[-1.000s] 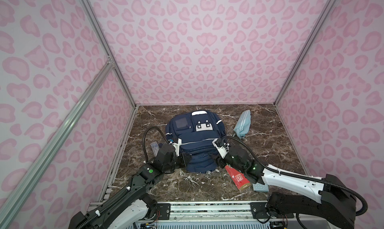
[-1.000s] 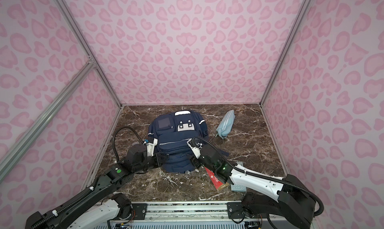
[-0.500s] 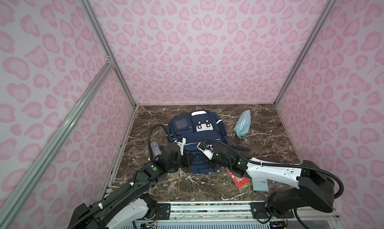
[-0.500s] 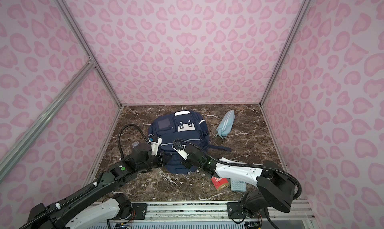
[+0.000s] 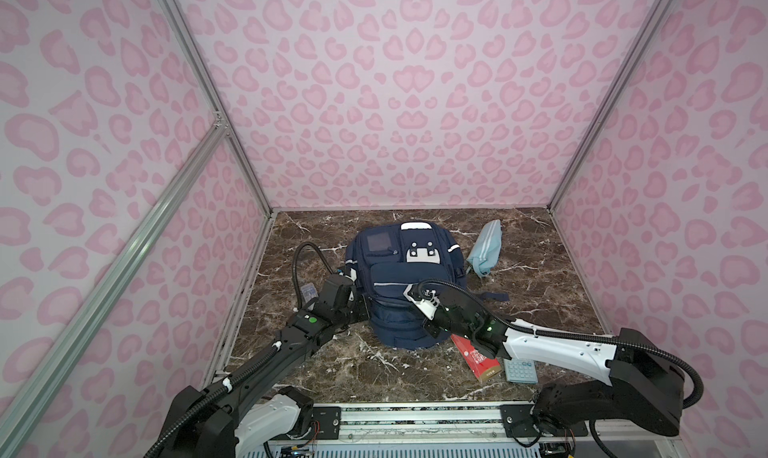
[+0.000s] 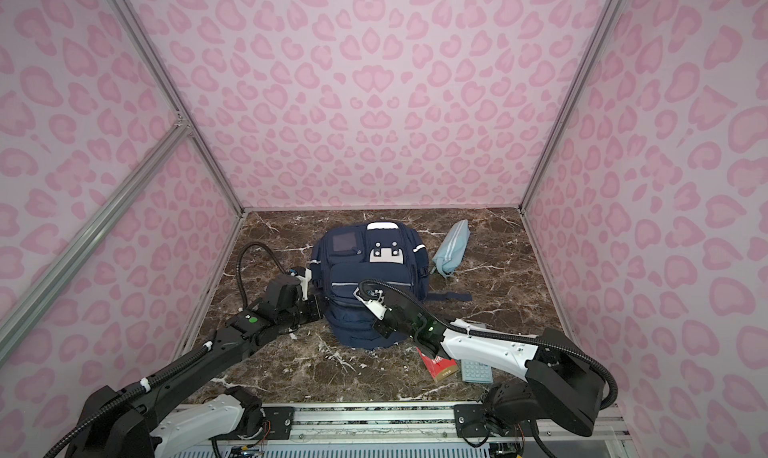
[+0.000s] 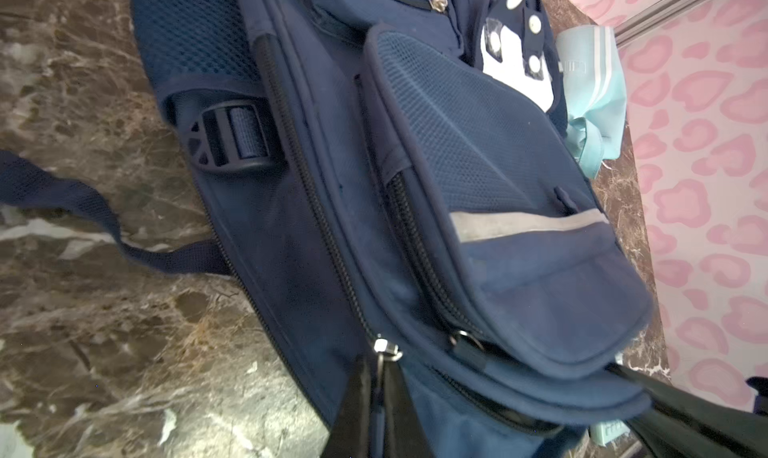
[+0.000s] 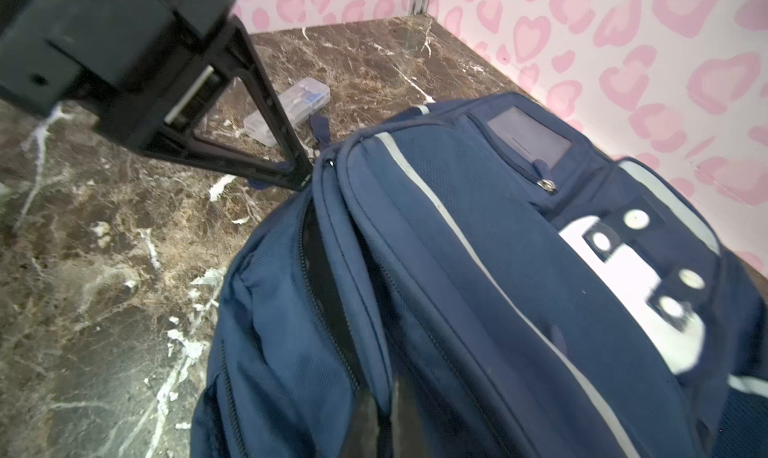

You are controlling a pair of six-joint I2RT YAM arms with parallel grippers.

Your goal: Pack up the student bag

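Closest to us, a red book [image 5: 478,362] and a calculator [image 5: 520,370] lie on the table [image 5: 353,373]. The right arm reaches over them, so the book is partly hidden. They are not packed yet. Next comes the bag [image 5: 399,269], lying flat in the middle of the table with its front up. Our right gripper [image 8: 382,414] is closed tight and seems to pinch the bag's cloth by the open zip, we think to stop the bag from sliding. Our left gripper [image 7: 381,370] is closed on the zip pull [image 7: 384,347] at the bag's left side, so it can draw the zip along. The gap [image 8: 324,277] looks too thin for a book. A strap [image 7: 83,210] trails on the table there and could get in the way. Farther off, a clear box [image 8: 291,102] sits left of the bag, and a pouch [image 5: 486,248] lies just beside its far right corner.
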